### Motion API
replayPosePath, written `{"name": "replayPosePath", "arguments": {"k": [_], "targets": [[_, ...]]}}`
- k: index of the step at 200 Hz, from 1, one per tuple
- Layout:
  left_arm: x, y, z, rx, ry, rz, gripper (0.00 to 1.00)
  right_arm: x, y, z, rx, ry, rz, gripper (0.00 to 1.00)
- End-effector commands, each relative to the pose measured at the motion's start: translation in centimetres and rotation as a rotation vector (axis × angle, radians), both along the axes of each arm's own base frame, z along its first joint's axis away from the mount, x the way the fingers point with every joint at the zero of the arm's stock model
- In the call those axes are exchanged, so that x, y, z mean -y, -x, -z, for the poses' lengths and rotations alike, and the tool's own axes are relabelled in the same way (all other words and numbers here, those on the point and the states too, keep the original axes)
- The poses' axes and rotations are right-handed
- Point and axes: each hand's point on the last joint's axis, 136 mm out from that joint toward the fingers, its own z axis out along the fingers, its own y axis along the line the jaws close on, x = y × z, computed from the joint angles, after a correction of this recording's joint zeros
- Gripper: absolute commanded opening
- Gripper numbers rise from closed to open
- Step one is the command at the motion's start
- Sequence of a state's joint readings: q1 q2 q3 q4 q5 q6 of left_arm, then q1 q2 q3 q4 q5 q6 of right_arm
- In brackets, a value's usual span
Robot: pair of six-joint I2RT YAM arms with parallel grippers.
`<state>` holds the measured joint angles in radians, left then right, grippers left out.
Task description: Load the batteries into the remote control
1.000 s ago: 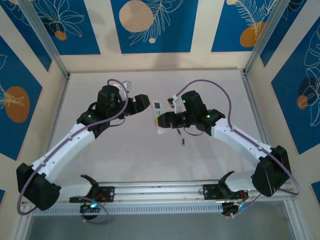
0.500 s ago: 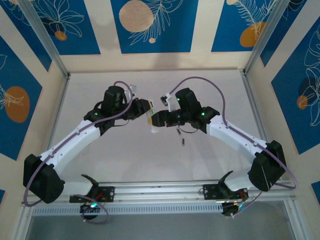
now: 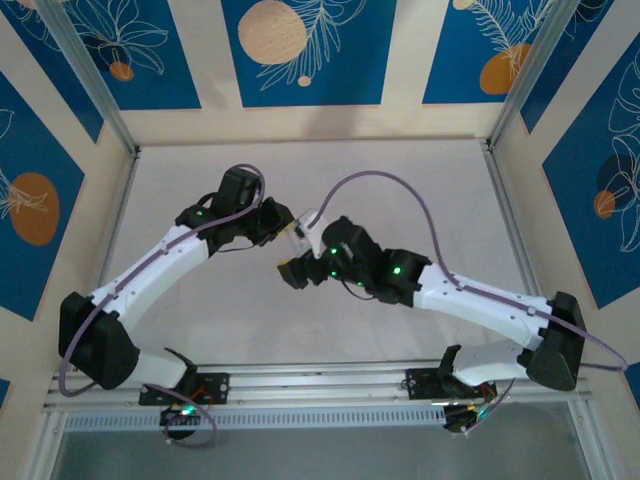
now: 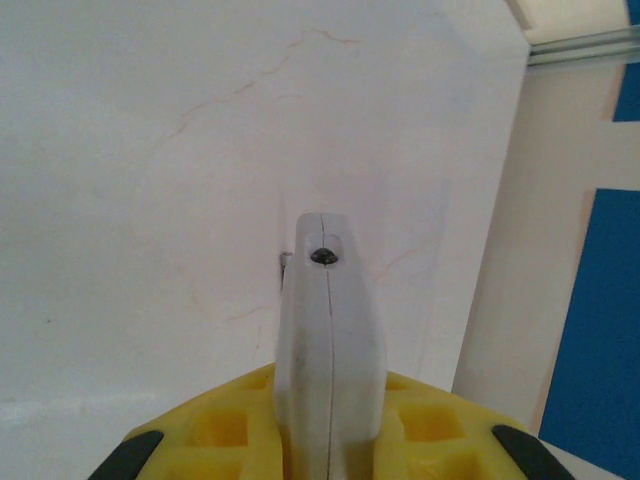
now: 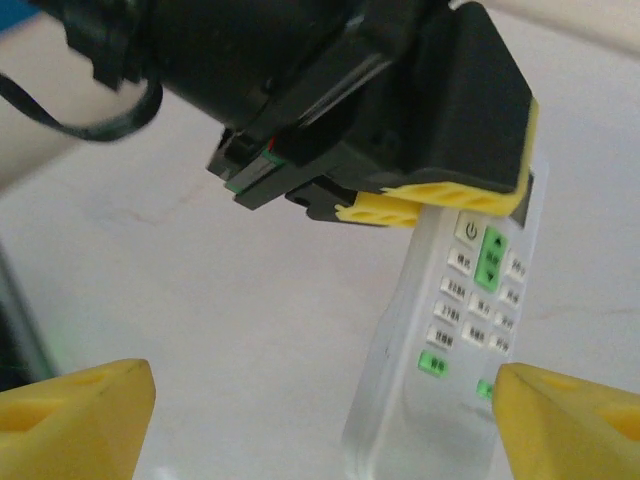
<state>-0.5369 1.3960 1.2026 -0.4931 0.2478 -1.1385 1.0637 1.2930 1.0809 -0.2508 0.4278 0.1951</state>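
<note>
In the top external view we find the left gripper (image 3: 284, 222) over the middle of the table (image 3: 170, 165), closed on the remote control (image 3: 299, 228), which juts from it toward 5 o'clock. The right gripper (image 3: 291, 272) sits just beside it at about 6 o'clock, and we see no contact between the two. In the left wrist view the remote control runs edge-on from 6 o'clock toward 12 and is pinched flat between the yellow pads (image 4: 225, 430). We judge that this grip across the broad faces keeps the body from twisting. A dark sliver (image 4: 284, 262) lies on the table at 9 o'clock of the remote's far end, and it is too small for us to call it a battery. In the right wrist view the left gripper enters from 11 o'clock and clamps the display end, with the power button just below its pad. The buttoned face is turned toward this camera and the lower end hangs free toward 6 o'clock. The right gripper's own fingertips (image 5: 75, 410) stand at 7 and 5 o'clock, spread wide, gripping nothing and clear of the remote control. We judge that the left arm acts as the holder, presenting the free end so that the right arm can work on the battery bay. The loading itself is not yet begun.
</note>
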Motion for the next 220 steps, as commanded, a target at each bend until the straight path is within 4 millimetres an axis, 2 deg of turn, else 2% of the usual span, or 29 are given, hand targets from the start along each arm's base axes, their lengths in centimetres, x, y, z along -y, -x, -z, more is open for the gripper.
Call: {"name": "replayPosePath", "arguments": {"k": [1, 12, 29, 41, 56, 79, 91, 109, 124, 139, 154, 171, 190, 207, 220], "targets": [[-1.0, 0.0, -0.2, -0.058, 0.008, -0.083, 0.15, 0.6, -3.2, 2.1, 0.233, 0.234, 0.079, 0.85], [-1.3, 0.0, -0.3, -0.06, 0.001, -0.102, 0.15, 0.5, -4.3, 2.9, 0.277, 0.298, 0.117, 0.78], [-1.6, 0.1, -0.6, -0.047, -0.002, -0.109, 0.15, 0.5, -5.8, 3.3, 0.373, 0.388, 0.202, 0.58], [-1.9, 0.1, -0.6, -0.041, -0.007, -0.118, 0.15, 0.1, -6.3, 3.4, 0.429, 0.414, 0.21, 0.52], [-2.3, 0.1, -0.2, -0.05, -0.008, -0.136, 0.15, -0.4, -6.2, 3.5, 0.44, 0.404, 0.206, 0.47], [-2.7, 0.0, 0.0, -0.055, -0.003, -0.15, 0.16, -1.1, -5.1, 3.6, 0.38, 0.324, 0.157, 0.33], [-2.7, -0.3, -0.3, -0.027, 0.012, -0.149, 0.25, -1.5, -4.3, 3.9, 0.309, 0.267, 0.141, 0.24], [-2.5, -1.7, -2.2, 0.102, 0.081, -0.119, 0.6, -2.5, -2.7, 4.4, 0.187, 0.156, 0.087, 0.21], [-3.6, -2.9, -4.5, 0.263, 0.107, -0.104, 0.77, -3.1, -1.8, 4.0, 0.056, 0.039, 0.053, 0.2], [-6.3, -3.3, -7.4, 0.438, 0.068, -0.111, 0.86, -3.0, -1.5, 2.5, -0.137, -0.126, 0.014, 0.21], [-9.1, -2.6, -9.6, 0.557, 0.022, -0.117, 0.87, -2.5, -1.9, -0.2, -0.34, -0.326, -0.018, 0.21], [-10.1, -1.2, -12.0, 0.695, 0.031, -0.051, 0.88, -1.7, -2.9, -3.0, -0.494, -0.479, -0.032, 0.21], [-9.3, 0.1, -13.3, 0.747, 0.099, 0.05, 0.89, -0.9, -3.9, -6.0, -0.578, -0.615, -0.057, 0.21], [-7.8, 0.3, -14.2, 0.748, 0.199, 0.121, 0.89, -0.5, -4.8, -8.4, -0.633, -0.753, -0.082, 0.21], [-6.9, 0.5, -15.5, 0.798, 0.316, 0.15, 0.89, -0.4, -5.4, -9.9, -0.668, -0.847, -0.11, 0.2]]}}
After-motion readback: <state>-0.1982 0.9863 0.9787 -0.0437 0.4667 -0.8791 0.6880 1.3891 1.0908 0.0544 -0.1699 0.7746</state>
